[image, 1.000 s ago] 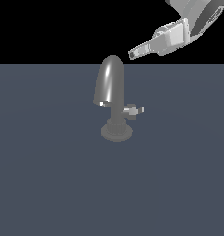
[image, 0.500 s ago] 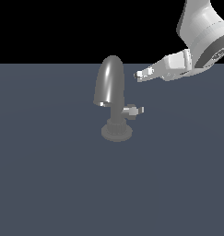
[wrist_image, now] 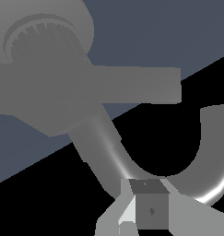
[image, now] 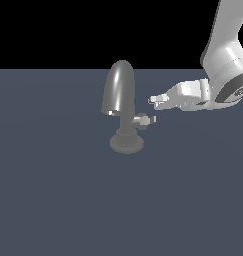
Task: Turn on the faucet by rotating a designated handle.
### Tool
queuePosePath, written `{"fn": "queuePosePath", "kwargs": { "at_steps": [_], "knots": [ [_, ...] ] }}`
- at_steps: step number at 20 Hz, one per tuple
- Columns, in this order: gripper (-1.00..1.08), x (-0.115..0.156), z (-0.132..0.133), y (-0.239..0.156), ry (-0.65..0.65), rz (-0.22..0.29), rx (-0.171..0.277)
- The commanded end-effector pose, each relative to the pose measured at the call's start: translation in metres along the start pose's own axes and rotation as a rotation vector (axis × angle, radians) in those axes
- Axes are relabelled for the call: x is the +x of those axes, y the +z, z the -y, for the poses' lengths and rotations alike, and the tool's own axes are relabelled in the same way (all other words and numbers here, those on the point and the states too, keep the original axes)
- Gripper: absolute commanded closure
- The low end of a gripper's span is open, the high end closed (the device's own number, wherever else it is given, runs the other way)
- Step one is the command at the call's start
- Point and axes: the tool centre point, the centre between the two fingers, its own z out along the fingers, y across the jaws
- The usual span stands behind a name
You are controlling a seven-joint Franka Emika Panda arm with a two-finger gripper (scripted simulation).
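Note:
The faucet is a glossy grey tap with a tall arched spout, a ribbed neck and a round flat base. The handle is a short grey lever with a bright tip, jutting from the stem toward the exterior view's right. My gripper hovers just above the handle's tip, beside the spout, not touching it, with its fingers together and nothing between them. In the wrist view the handle, the ribbed base and the curved spout fill the picture beyond my gripper.
The faucet stands on a flat dark grey-blue floor. My white arm comes in from the exterior view's upper right.
My gripper has come down and moved slightly toward the exterior view's right, from high at the upper right to just above the handle's tip. The faucet and handle have not moved.

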Motion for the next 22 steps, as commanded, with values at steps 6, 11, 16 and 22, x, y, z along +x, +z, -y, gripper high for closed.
{"fn": "queuePosePath", "kwargs": {
  "at_steps": [6, 11, 16, 22],
  "knots": [
    [1.08, 0.017, 0.003, 0.000, 0.053, 0.054, 0.031],
    [1.08, 0.017, 0.003, 0.000, 0.053, 0.055, 0.031],
    [1.08, 0.029, -0.001, 0.001, 0.053, 0.055, 0.031],
    [1.08, 0.055, -0.010, 0.003, 0.053, 0.055, 0.031]
  ]
}}
